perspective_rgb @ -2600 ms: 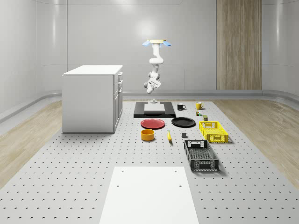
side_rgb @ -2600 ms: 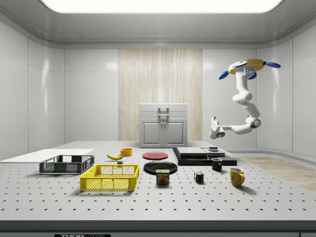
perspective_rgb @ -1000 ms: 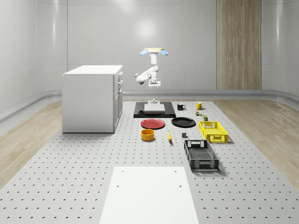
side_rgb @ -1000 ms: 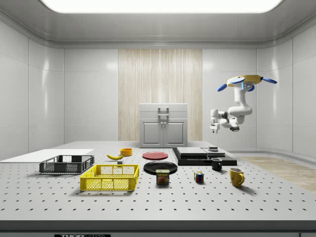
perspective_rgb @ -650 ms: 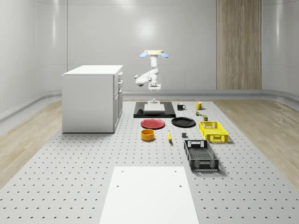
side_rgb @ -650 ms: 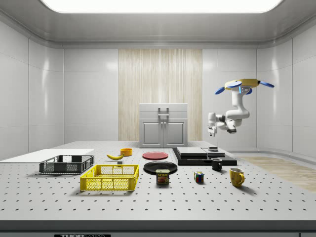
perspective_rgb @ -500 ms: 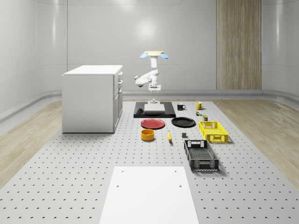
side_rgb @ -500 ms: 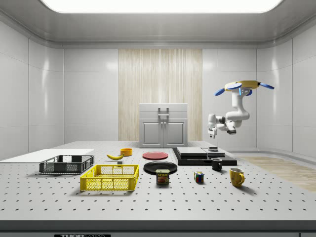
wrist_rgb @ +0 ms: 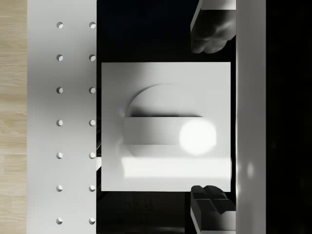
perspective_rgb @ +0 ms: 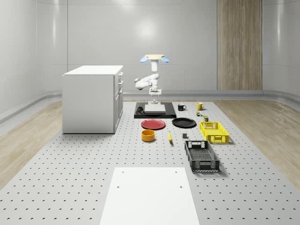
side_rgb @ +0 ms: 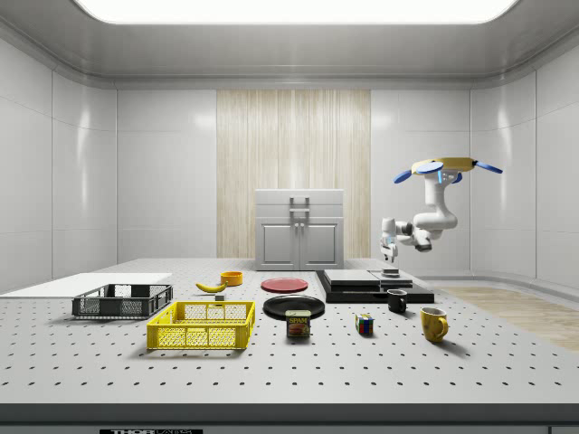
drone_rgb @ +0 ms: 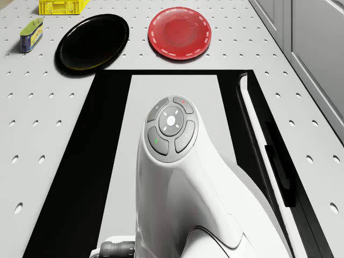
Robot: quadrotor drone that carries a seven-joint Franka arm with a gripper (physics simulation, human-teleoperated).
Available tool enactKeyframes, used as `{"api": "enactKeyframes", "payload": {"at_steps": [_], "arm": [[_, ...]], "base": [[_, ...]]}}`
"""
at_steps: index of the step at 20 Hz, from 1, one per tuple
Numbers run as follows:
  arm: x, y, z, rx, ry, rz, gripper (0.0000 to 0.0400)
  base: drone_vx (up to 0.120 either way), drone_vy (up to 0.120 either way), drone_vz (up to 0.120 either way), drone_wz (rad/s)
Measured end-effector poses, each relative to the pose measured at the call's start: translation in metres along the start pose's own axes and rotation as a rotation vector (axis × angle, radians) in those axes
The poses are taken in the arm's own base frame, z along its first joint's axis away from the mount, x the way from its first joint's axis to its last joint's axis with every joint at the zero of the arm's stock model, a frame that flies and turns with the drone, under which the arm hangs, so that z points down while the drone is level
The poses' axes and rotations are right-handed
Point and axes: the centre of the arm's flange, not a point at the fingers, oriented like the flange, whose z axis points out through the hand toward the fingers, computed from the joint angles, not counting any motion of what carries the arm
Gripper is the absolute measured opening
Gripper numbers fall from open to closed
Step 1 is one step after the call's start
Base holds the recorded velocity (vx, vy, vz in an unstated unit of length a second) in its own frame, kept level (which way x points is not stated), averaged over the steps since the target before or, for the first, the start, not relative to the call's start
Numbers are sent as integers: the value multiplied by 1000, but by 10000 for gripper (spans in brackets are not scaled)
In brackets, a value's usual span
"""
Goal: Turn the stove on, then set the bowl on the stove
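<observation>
Grey pegboard table, pale room. Since approx. 2.6 s ago the drone has sunk over the stove's far end. The gripper has dropped to just above the switch, fingers wide, holding nothing. So step 1 looks imminent.

Count, near to far:
- 1 white mat
- 1 black crate
- 1 yellow crate
- 1 bowl, untouched, left of 1 banana
- 2 plates, i.e. red and black
- 1 stove
- 2 mugs
</observation>
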Motion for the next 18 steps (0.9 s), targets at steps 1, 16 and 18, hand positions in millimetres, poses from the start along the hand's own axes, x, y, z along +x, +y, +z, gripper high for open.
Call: {"api": "enactKeyframes", "payload": {"at_steps": [1,16,18], "arm": [[0,0,0,0,0,0,400],[1,1,20,0,0,0,400],[2,2,24,0,0,0,400]], "base": [[0,0,-120,0],[0,0,-11,0],[0,0,0,0]]}}
